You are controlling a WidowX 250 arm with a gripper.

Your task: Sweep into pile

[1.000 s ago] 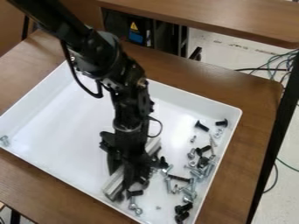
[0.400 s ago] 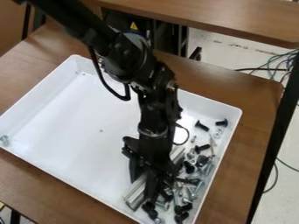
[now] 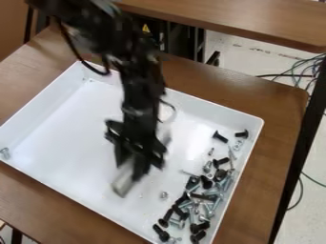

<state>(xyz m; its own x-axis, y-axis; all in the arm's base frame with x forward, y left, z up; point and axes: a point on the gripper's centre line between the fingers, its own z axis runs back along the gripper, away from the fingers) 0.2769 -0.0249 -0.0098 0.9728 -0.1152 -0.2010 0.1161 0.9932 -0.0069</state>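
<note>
My gripper (image 3: 135, 167) hangs over the middle of the white tray (image 3: 57, 138), blurred, with a silvery metal bar (image 3: 123, 185) at its fingers. The bar slants from lower left to upper right and is partly hidden behind the gripper. To the right of the gripper, black and silver screws and bolts (image 3: 204, 196) lie clustered along the tray's right side and lower right corner. A small nut (image 3: 164, 195) rests apart, left of the cluster. Two black bolts (image 3: 219, 137) lie higher up near the right wall.
A lone silver bolt (image 3: 5, 153) lies in the tray's left corner. The tray's raised walls surround the work area on the brown table (image 3: 280, 107). Behind stands another wooden surface (image 3: 235, 21), and cables (image 3: 309, 66) run over the floor at the right.
The gripper and bar first moved right, pushing bolts closer to the right wall, then came back up and left. Several screws now sit more tightly together at the lower right.
</note>
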